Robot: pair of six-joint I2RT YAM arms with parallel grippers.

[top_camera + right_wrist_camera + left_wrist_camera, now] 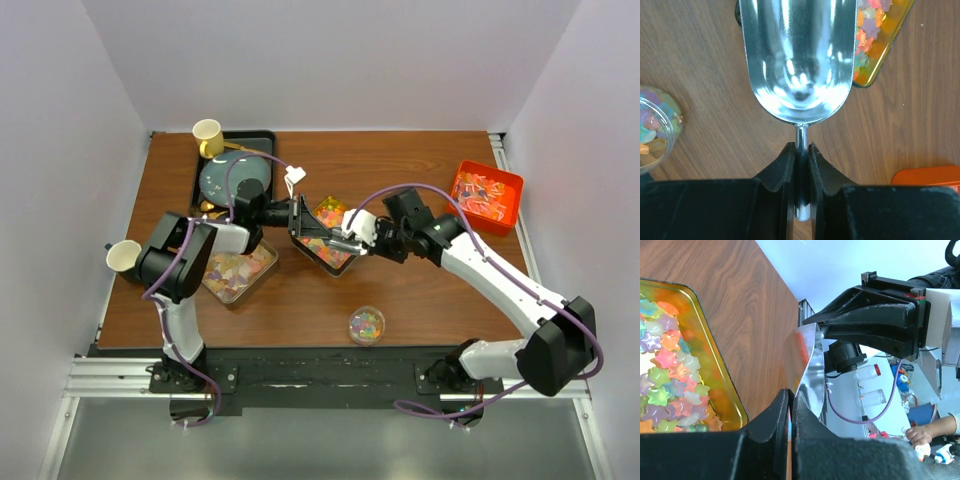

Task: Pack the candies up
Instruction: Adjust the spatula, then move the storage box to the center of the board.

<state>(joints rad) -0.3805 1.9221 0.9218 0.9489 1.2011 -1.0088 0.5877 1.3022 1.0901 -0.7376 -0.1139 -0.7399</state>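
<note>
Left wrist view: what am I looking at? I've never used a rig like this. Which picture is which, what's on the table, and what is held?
The top picture looks down on two robot arms at a table. The other two come from a camera on each wrist, looking along its jaws. On it: a gold tin of star candies, a second tray of sweets, an orange bin, a jar, and a black tray with plate and cup. The right arm's jaws are shut on the handle of an empty metal scoop. The left arm's jaws pinch the scoop's rim: the shiny sheet in your view.
</note>
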